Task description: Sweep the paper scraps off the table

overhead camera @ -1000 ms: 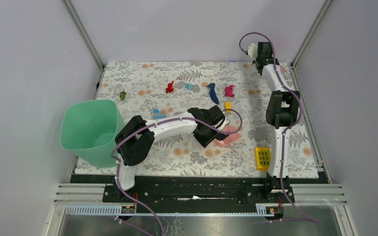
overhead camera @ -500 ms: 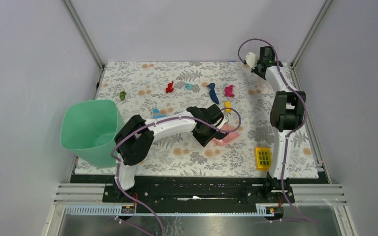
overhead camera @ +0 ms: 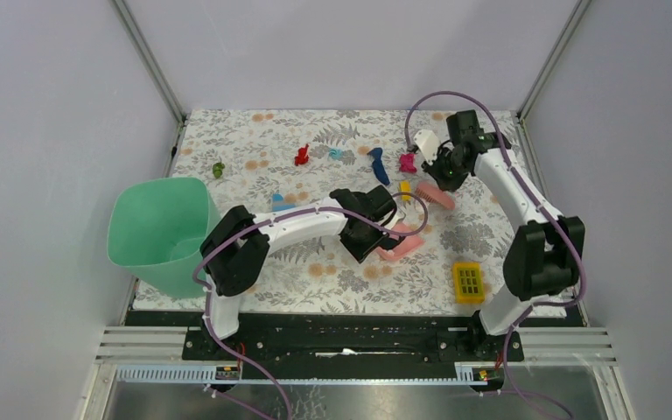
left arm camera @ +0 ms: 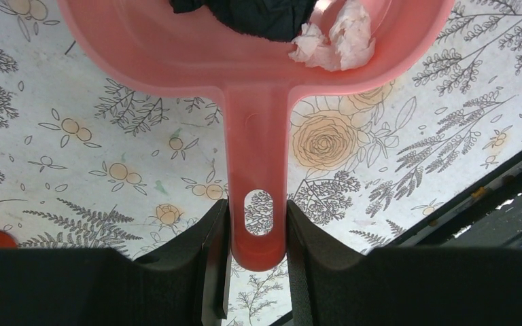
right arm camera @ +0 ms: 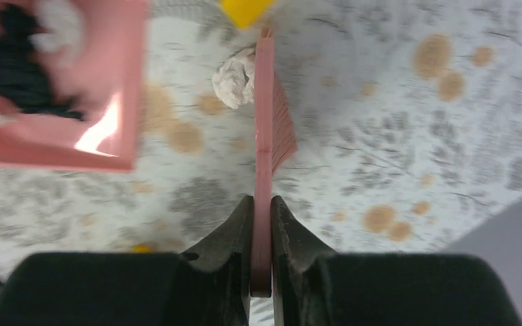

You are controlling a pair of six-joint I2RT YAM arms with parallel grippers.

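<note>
The dustpan (left arm camera: 177, 54) is gripped by its handle in the left gripper (left arm camera: 258, 219), the jaws partly closed and pressed against both sides of it. A white wad (left arm camera: 343, 37) and a dark lump (left arm camera: 258, 13) are seen inside the pan. The brush (right arm camera: 265, 129) is pinched by its thin spine in the right gripper (right arm camera: 262, 217), jaws nearly shut. A crumpled white scrap (right arm camera: 234, 80) is caught between the brush and the dustpan's mouth, right against the brush. A sweeping stroke is judged to be in hand. Beyond the dustpan the coloured paper scraps (overhead camera: 378, 164) are scattered on the table (overhead camera: 254, 140): navy and magenta nearer, red and teal farther, green well apart. Next, a short push toward the dustpan's mouth is called for, bristles kept down so the scrap is not flicked past.
</note>
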